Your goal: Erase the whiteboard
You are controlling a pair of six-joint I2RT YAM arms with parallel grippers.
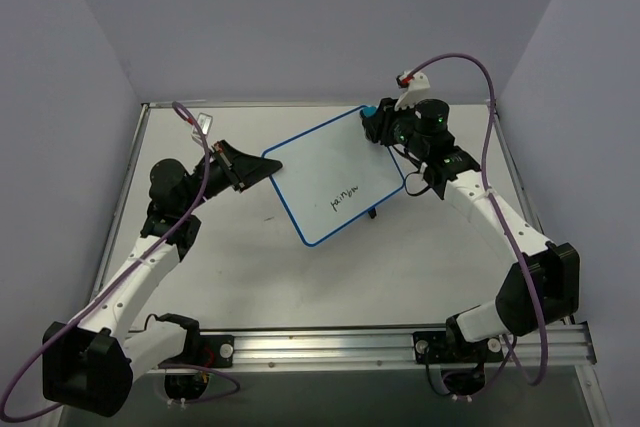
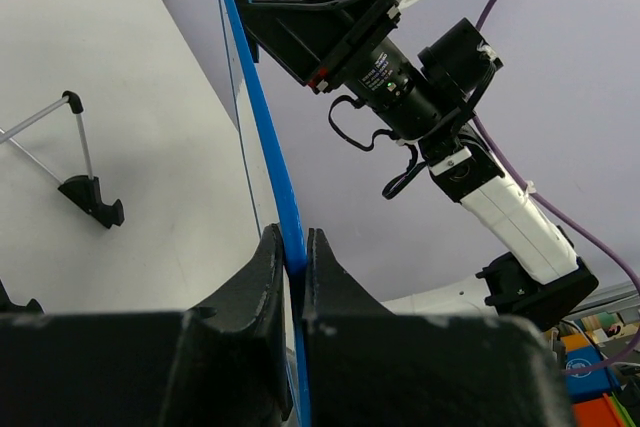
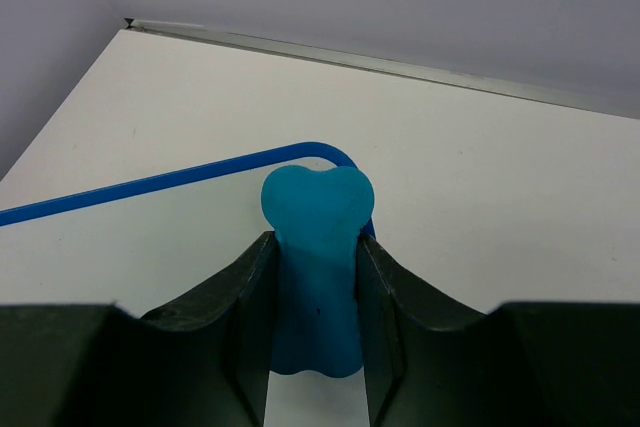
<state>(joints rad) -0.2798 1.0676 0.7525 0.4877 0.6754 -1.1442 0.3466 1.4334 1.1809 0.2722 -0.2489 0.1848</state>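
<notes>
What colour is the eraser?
The eraser is light blue; clearest in the right wrist view.

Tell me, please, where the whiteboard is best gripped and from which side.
Grip the whiteboard by its thin blue rim at the left edge, coming in from the left with one finger on each face, as the left gripper does. The panel is thin and flat, and this hold leaves the handwriting clear for the eraser in the right gripper.

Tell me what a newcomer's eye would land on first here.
The whiteboard fills the middle of the overhead view, pinched at its left edge by the left claw, with a scrawl of black handwriting near its near edge. At its far right corner, the right claw grips a blue eraser.
</notes>
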